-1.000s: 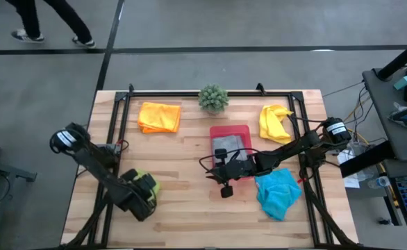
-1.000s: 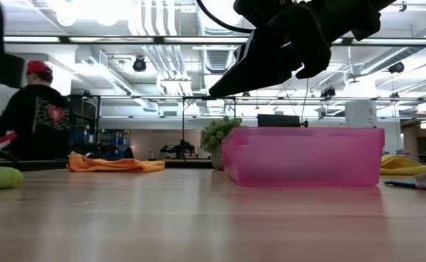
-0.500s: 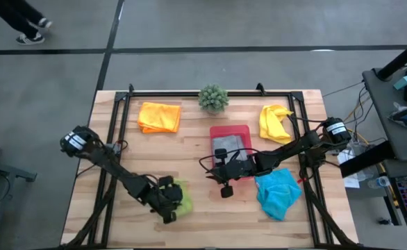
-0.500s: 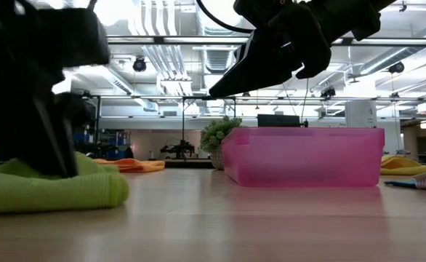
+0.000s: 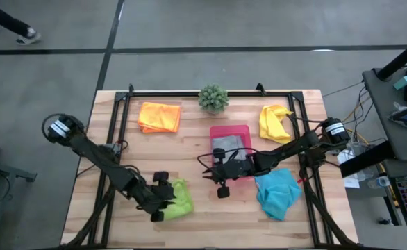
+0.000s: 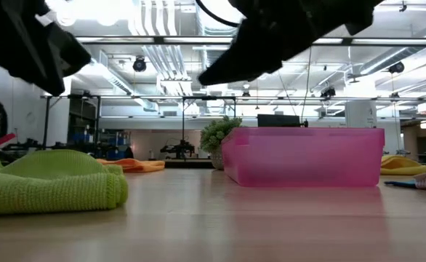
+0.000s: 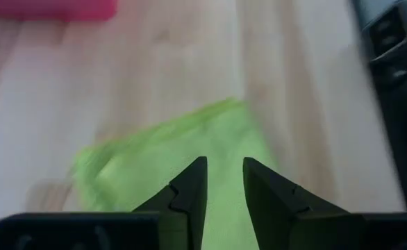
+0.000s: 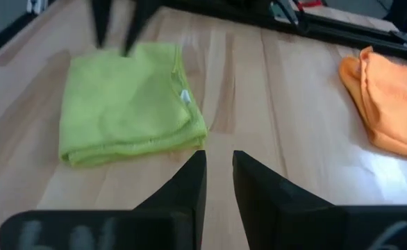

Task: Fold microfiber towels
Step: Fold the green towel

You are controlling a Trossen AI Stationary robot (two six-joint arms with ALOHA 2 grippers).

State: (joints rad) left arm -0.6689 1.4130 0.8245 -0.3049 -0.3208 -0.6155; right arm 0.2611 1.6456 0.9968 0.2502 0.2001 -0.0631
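Lime green towel [image 8: 123, 104] lower left, soft nubby matt cloth, orange towel [image 8: 391, 104] upper left, same plush cloth, table [image 5: 196, 215] pale planked wood, slight sheen, pink tray [image 6: 304, 156] translucent smooth plastic

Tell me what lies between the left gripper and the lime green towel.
Nothing visible. The left gripper hangs at the lime green towel's edge, its fingers slightly apart over the bare cloth. The pink tray lies away from it.
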